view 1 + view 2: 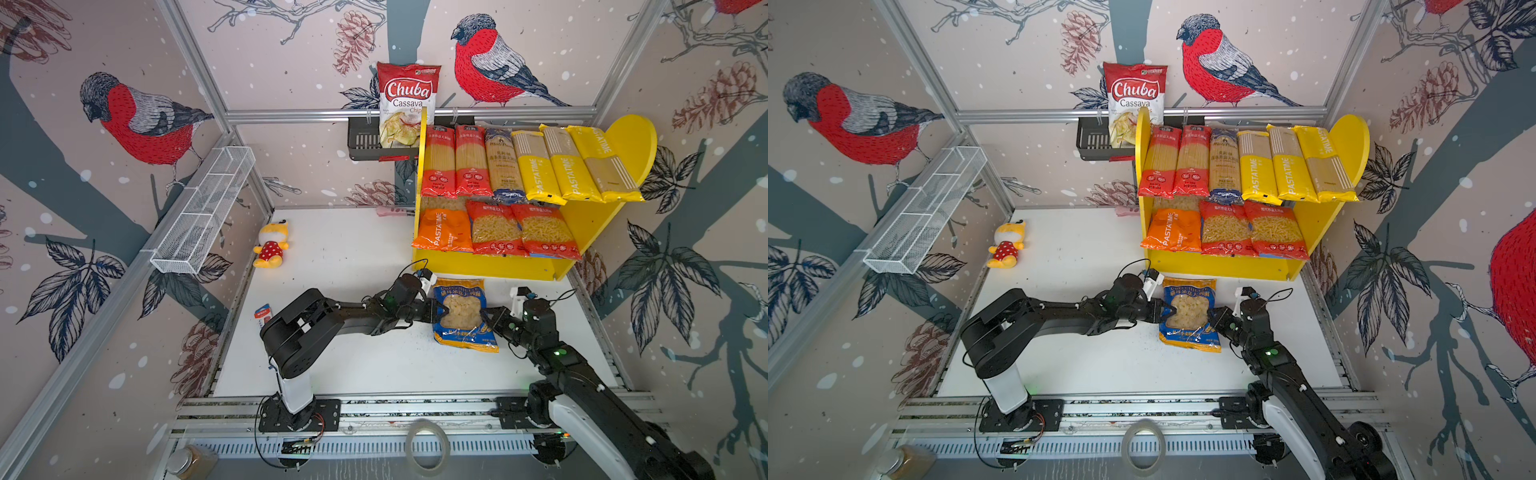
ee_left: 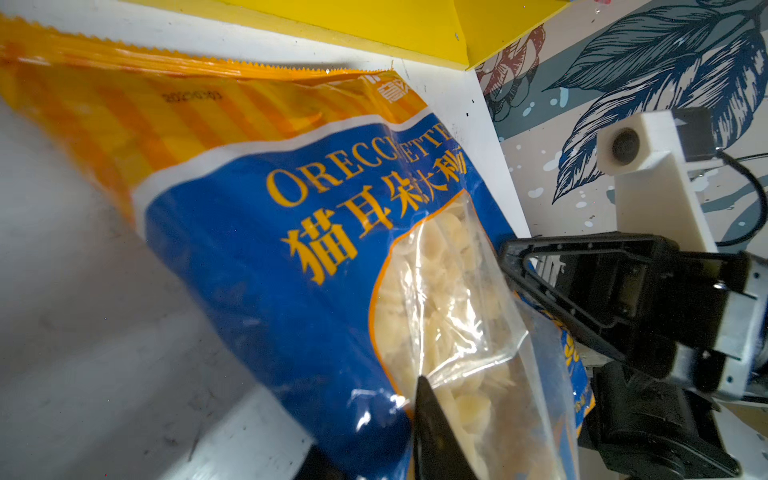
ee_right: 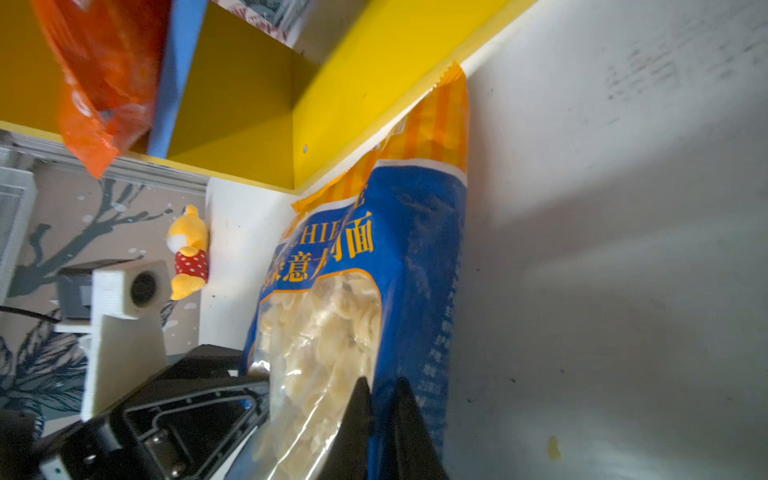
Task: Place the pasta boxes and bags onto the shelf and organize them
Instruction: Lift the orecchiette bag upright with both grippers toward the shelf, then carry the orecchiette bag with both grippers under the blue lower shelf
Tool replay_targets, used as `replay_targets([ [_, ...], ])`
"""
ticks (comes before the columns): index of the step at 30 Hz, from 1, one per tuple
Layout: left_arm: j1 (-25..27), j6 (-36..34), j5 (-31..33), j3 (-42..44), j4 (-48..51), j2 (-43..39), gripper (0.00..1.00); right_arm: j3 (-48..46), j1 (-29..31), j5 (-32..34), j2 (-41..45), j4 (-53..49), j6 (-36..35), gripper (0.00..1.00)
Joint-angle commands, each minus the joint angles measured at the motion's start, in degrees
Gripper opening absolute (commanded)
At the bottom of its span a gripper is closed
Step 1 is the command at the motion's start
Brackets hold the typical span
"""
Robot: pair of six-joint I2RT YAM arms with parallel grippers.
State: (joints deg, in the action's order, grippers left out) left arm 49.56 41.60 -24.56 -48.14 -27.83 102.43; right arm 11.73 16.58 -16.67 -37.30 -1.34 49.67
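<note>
Top views are bright, sharp, bowed at the edges; wrist views blur close up, glare streaks the pasta bag [image 2: 449, 316], soft shadows cross the surface [image 3: 623, 291].

Blue-yellow bag [image 1: 464, 316] is over the white table [image 1: 353, 365], just in front of the shelf [image 1: 590, 224]; resting or lifted, cannot tell. Left gripper [image 1: 439, 312] pinches its left edge and right gripper [image 1: 487, 314] its right edge, both at mid-length.

Upper board: two red packs [image 1: 439, 162], one dark-blue pack [image 1: 503, 166], three yellow packs [image 1: 569, 166], side by side, front ends overhanging.

Lower board: orange bag [image 1: 442, 230], then two red bags [image 1: 519, 232].

Plush toy [image 1: 272, 244] lies near the left wall, well apart.
</note>
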Motion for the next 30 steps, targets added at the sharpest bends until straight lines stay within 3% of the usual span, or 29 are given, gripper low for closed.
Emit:
replay_targets([
  [1,0.21,-1.08,-2.05,-0.56,-6.54,-0.22,0.0,-1.18,0.04,1.97,3.1,4.11,2.49,0.13],
  [10,0.44,-1.56,-1.34,-0.43,-7.68,-1.57,0.0,-1.2,-0.47,1.6,3.55,5.04,2.33,0.11],
  [19,0.24,-6.5,2.04,-4.6,-7.4,-0.03,0.0,0.38,-1.19,7.33,3.18,9.26,1.32,0.07],
  [30,-1.11,-14.64,7.06,-19.57,-1.96,9.87,0.0,3.63,-4.78,12.49,-10.44,23.98,-1.47,0.05],
])
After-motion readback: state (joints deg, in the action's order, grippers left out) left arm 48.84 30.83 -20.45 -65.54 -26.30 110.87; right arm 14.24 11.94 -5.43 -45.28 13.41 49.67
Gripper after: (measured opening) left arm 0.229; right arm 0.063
